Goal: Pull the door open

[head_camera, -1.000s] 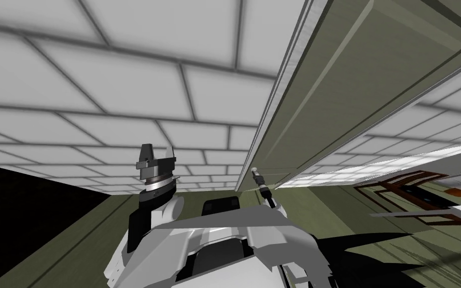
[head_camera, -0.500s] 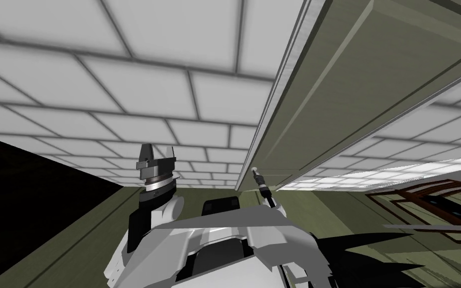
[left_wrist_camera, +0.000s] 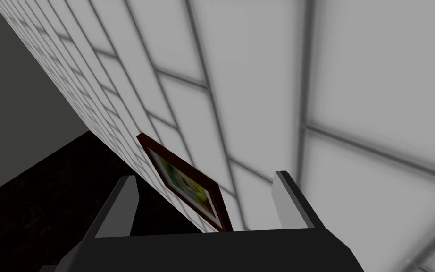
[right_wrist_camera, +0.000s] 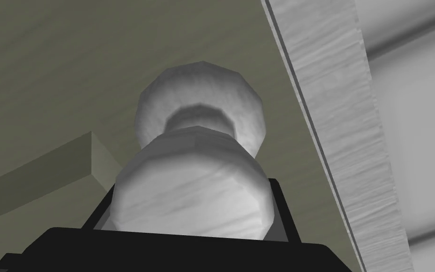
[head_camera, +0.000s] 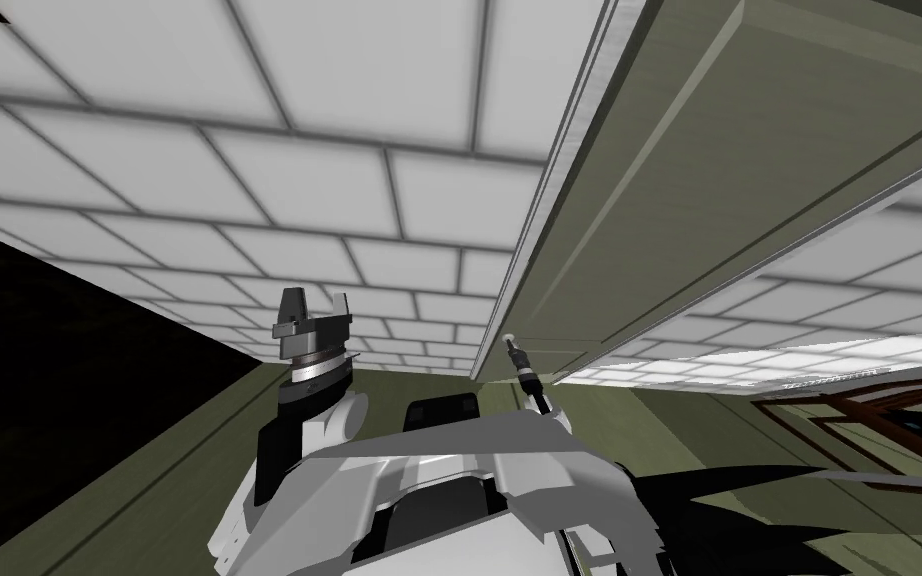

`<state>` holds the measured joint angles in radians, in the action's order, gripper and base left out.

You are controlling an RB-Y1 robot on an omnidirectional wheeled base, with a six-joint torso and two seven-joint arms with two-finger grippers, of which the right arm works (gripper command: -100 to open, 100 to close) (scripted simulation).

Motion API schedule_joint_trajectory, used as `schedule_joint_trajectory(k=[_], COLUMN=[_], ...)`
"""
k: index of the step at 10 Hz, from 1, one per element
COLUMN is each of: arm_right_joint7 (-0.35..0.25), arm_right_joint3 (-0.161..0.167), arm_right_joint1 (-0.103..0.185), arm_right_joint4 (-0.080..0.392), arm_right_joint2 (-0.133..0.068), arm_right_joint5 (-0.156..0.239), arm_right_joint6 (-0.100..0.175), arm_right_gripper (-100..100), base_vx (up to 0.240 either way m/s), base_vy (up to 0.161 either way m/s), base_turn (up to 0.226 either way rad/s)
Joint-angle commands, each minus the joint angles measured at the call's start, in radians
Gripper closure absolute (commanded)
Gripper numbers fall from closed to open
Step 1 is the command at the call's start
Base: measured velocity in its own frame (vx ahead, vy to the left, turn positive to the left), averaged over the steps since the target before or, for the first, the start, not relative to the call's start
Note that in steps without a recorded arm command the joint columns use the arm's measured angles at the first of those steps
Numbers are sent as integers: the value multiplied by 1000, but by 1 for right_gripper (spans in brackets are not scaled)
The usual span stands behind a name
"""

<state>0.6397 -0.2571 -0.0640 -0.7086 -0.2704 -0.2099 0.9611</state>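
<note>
One olive panelled door (head_camera: 709, 200); whitish knob (right_wrist_camera: 195, 189).

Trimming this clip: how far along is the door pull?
Done: the right end effector is shut on the grey knob of the green door. In hand: the pull; the door still sits against its pale frame, with tiled wall on either side, so it looks shut or barely moved. To do: swing it open, then release. The left end effector is open, idle.
</note>
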Motion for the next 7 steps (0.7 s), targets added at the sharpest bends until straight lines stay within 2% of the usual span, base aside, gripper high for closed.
schedule_joint_trajectory(k=[1,7], arm_right_joint7=[-50,-199], arm_right_joint3=[8,28], arm_right_joint1=[1,5], arm_right_joint4=[3,4], arm_right_joint2=[3,0], arm_right_joint5=[18,82], arm_right_joint6=[-1,-10], arm_right_gripper=[100,100], base_vx=[-43,-45], base_vy=[-24,-25], base_turn=[72,70])
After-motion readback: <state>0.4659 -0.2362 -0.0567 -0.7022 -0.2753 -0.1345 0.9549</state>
